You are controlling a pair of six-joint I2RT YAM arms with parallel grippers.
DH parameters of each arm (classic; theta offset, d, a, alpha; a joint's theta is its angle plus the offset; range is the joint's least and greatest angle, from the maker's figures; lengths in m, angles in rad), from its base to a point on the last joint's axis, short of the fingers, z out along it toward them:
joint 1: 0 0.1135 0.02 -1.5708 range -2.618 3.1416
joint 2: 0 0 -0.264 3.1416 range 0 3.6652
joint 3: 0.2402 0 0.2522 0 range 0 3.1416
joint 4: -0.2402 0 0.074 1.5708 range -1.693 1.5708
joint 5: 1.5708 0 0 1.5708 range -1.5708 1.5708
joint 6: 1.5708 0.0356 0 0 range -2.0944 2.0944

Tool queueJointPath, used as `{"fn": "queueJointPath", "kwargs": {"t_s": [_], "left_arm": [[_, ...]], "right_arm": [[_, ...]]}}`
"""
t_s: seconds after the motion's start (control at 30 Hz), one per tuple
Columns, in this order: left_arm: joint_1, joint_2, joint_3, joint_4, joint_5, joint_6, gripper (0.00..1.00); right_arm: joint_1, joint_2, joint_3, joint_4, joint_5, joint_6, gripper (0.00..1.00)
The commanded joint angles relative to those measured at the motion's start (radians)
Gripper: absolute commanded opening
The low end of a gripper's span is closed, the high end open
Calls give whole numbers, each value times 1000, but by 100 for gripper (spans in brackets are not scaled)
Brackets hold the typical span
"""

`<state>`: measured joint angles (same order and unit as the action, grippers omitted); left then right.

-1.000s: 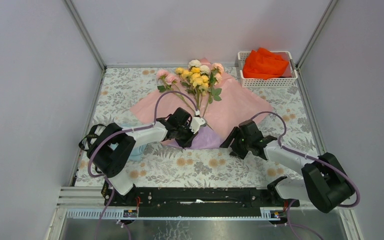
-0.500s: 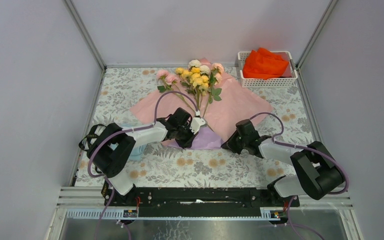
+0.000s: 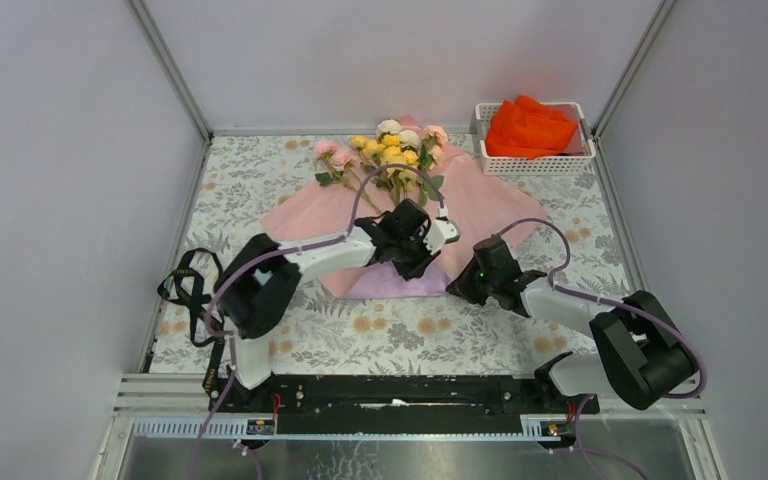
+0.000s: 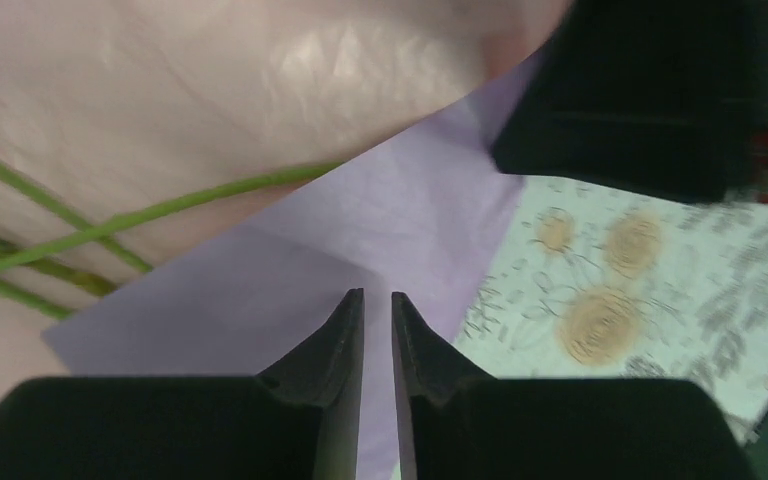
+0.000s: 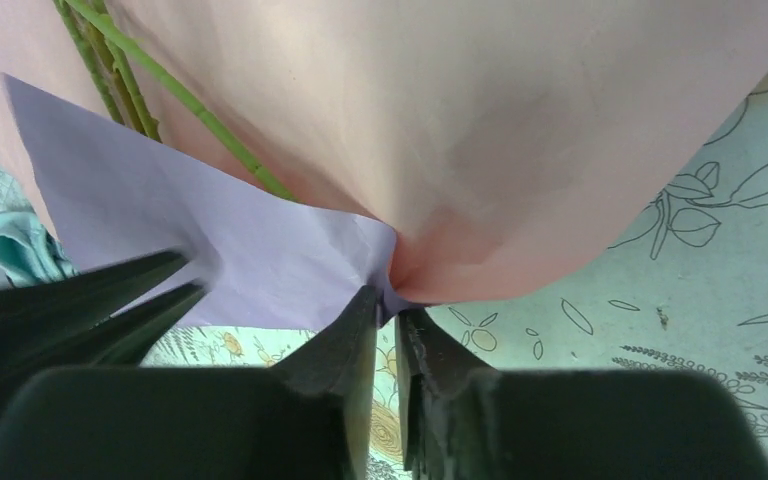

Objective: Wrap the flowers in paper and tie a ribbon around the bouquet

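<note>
The right gripper (image 5: pixel 392 312) is pinched onto the near edge of the paper (image 5: pixel 520 130), right where the folded-up lilac corner meets the pink face. The sheet puckers at its tips. The left gripper (image 4: pixel 377 300) hangs over that lilac fold, its jaws a thin slit apart with nothing between them. The flowers (image 3: pixel 392 148) lie on the paper's pink face, stems running in under the lilac fold and blooms at the paper's far edge.

Pale grey walls (image 3: pixel 60 200), floral tabletop (image 3: pixel 410 335)
</note>
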<state>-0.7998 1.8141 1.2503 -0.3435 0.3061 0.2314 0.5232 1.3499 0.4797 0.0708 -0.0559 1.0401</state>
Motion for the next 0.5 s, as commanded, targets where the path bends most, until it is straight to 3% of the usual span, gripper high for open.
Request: {"fn": "queueJointPath", "kwargs": {"t_s": [0.0,0.1,0.27,0.4,0.47], "left_arm": [[7,143,52,-33,-59,-92,21],[7,163,46,-24,-59,-106,21],[7,152,11,-1,-67,-100,21],[7,151,8,0,-54,-99,21],[7,148,8,0,-50,-98,21]], "right_arm": [[6,-27,37,-17,47,-30,28],[6,-10,19,-5,17,-9,48],[6,5,-27,46,-9,36,57],[6,53,-25,71,-20,42,56],[6,57,-20,72,-1,34,41]]}}
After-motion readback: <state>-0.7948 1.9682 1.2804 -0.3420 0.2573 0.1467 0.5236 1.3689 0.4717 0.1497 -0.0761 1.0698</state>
